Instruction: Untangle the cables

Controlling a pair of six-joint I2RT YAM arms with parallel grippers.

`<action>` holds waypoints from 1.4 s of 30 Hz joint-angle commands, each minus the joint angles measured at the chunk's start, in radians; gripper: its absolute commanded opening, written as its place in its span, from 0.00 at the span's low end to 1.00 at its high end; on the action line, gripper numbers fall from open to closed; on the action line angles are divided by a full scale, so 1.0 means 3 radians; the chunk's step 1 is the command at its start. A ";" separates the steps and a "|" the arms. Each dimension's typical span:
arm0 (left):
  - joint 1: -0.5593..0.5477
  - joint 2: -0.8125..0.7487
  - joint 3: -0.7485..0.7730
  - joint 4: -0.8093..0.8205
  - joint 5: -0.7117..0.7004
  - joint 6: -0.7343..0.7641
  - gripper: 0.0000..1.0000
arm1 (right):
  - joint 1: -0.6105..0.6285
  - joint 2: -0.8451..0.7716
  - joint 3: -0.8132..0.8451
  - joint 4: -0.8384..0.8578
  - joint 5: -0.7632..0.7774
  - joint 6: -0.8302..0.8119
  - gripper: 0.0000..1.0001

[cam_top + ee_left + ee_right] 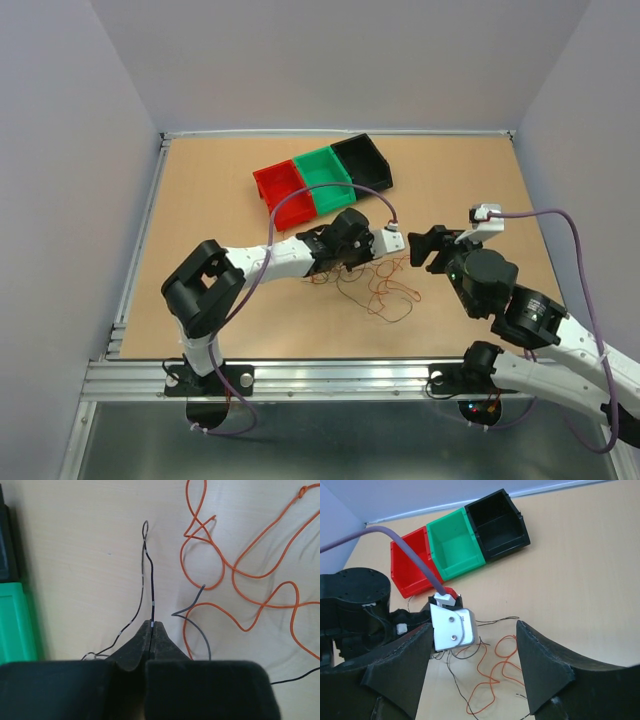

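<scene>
- A tan wooden table (220, 300) carries a row of three open plastic bins near the middle of its far edge: a red bin (283, 192), a green bin (325, 178) and a black bin (363, 162). They touch side by side.
- The cables (382, 290), a loose tangle of very thin curly wires, lie near the middle of the table. They sit on the near side of the bins, between the two grippers.
- In the left wrist view most of the tangle is looping orange wire (223, 572), spread over the bare wood to the right of the fingers.
- The left gripper (152, 626) reaches in from the left. Its jaws are pressed together, pinching a thin black wire (150, 580) at their tips.
- That black wire runs straight away from the fingertips and ends in a small loop. A second strand of it trails back to the left of the jaws.
- A thin grey wire (200, 591) bends just right of the closed jaws, crossing under the orange loops.
- The right gripper (425, 248) sits just right of the tangle with its jaws spread wide and nothing between them.
- In the right wrist view its two dark fingers frame the left arm's white camera plate (451, 627) and the thick purple arm cable (410, 550).
- Orange and black strands lie on the table below that plate.
</scene>
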 commanded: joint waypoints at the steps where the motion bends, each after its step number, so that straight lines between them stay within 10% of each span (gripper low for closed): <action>1: -0.0003 -0.0499 0.0109 0.0139 -0.0122 -0.0066 0.00 | 0.0000 0.0032 -0.0076 0.0199 0.0069 0.0005 0.72; 8: 0.0181 -0.1373 0.0537 -0.0208 0.0036 -0.0424 0.00 | 0.0000 0.0114 -0.0147 0.0455 -0.0129 0.0005 0.73; 22: 0.0202 -0.0439 0.4500 -0.1886 -0.0233 -0.0910 0.00 | 0.0000 0.1043 -0.0393 0.2418 -0.0708 -0.0803 0.95; 30: 0.0202 -0.0929 0.3826 -0.0935 -0.0700 -0.0731 0.00 | 0.0000 0.2020 -0.0117 0.3011 -0.0938 -0.0997 0.91; 34: 0.0202 -0.0914 0.3892 -0.0956 -0.0760 -0.0706 0.00 | -0.0015 0.2414 0.0118 0.3160 -0.0673 -0.1008 0.69; 42: 0.0212 -0.0940 0.3933 -0.0945 -0.0894 -0.0654 0.00 | -0.0398 0.2855 0.0200 0.3564 -0.1239 -0.0834 0.78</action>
